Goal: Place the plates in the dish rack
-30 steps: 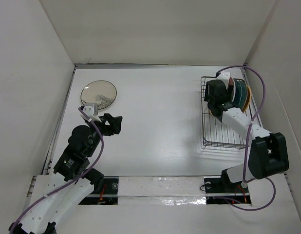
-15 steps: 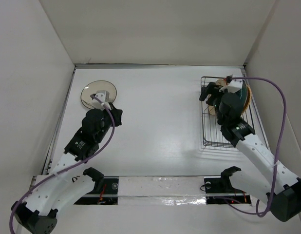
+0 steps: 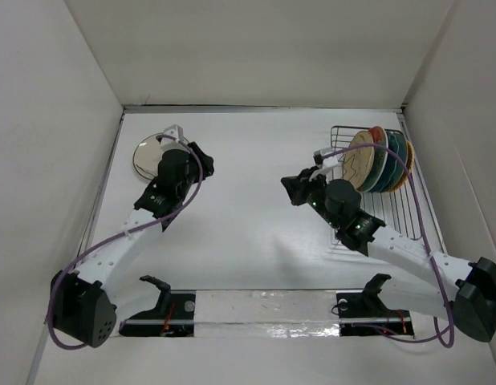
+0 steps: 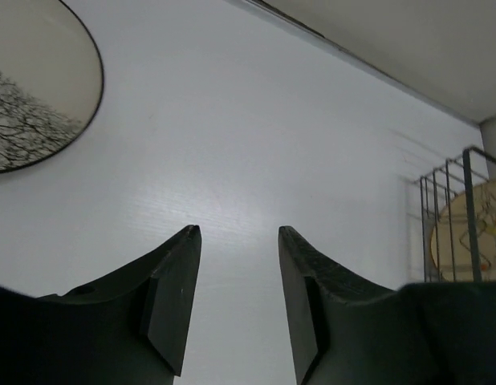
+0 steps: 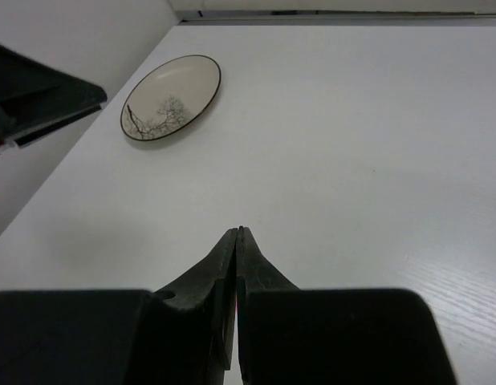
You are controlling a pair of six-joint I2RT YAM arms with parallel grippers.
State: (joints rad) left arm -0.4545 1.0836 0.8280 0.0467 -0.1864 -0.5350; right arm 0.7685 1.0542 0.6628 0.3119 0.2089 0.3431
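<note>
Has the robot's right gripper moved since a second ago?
Yes. The right gripper has swung left, out of the black wire dish rack, over the white table.

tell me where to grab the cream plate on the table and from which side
Probably its dark rim. The cream plate lies flat, so only the shallow upturned edge gives a grip something to pinch, one finger above, one slid beneath. Come from the side facing the middle of the table, where the left gripper hangs open; the opposite side is close to its edge.
</note>
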